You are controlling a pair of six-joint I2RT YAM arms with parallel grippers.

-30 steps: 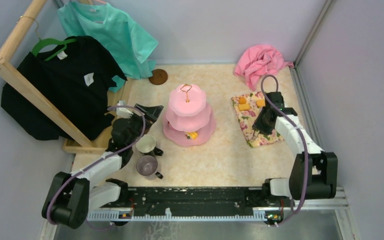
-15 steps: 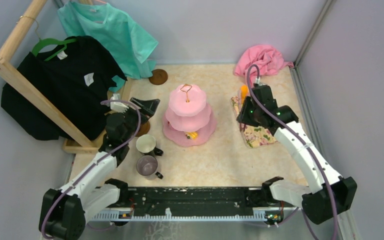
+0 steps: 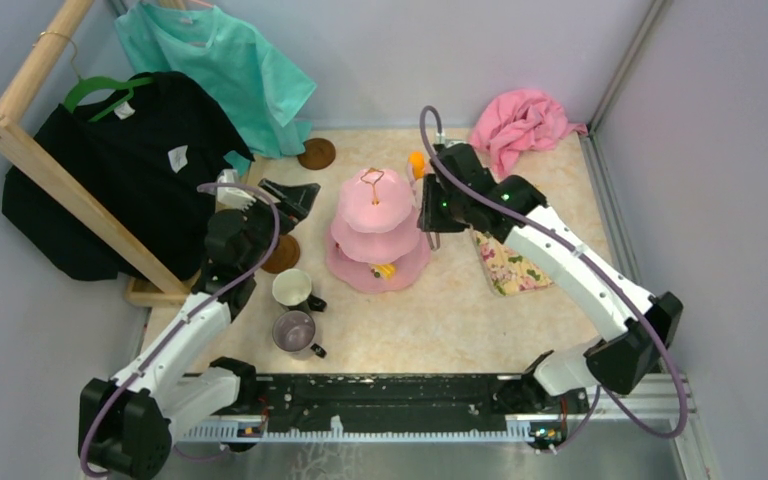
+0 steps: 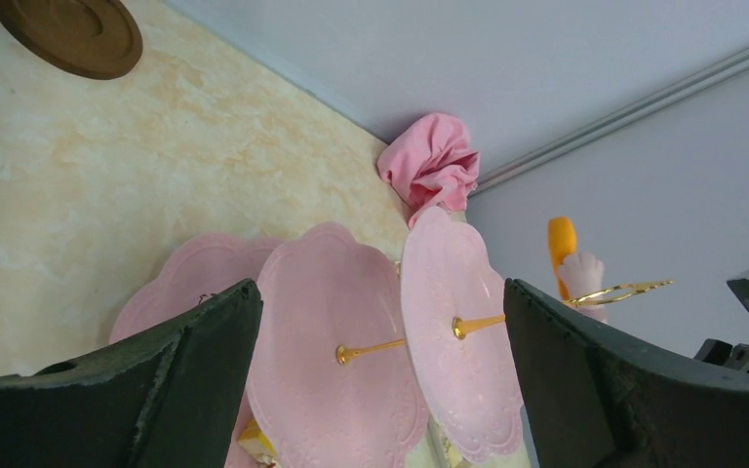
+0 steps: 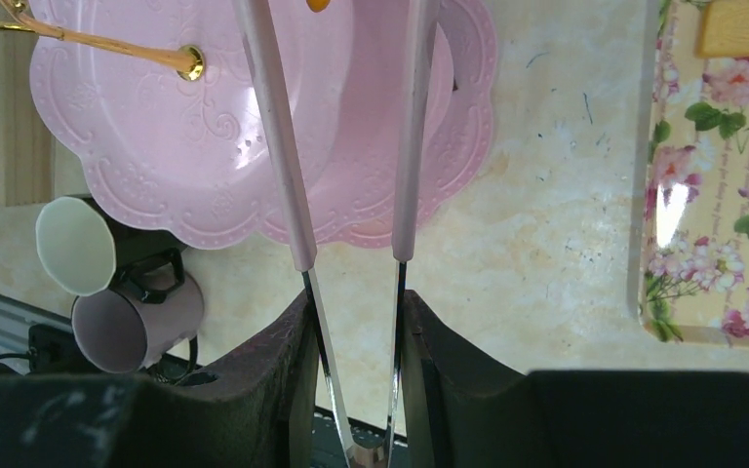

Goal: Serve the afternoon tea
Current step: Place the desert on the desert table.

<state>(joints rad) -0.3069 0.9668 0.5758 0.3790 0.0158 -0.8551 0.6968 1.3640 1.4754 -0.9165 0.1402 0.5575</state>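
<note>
So far little is served: one yellow snack [image 3: 384,270] lies on the cake stand's [image 3: 375,230] bottom tier. The right gripper [image 5: 356,331], clamped around tongs [image 5: 275,146], carries an orange snack [image 3: 417,163] at the stand's one o'clock. The left gripper [image 4: 380,292] is spread wide and empty. The white mug [image 3: 293,288] and the grey-purple mug [image 3: 295,330] sit saucerless at eight o'clock.

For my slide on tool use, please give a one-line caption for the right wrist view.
Right gripper holds tongs that reach over the pink stand; the floral mat lies at right.
</note>
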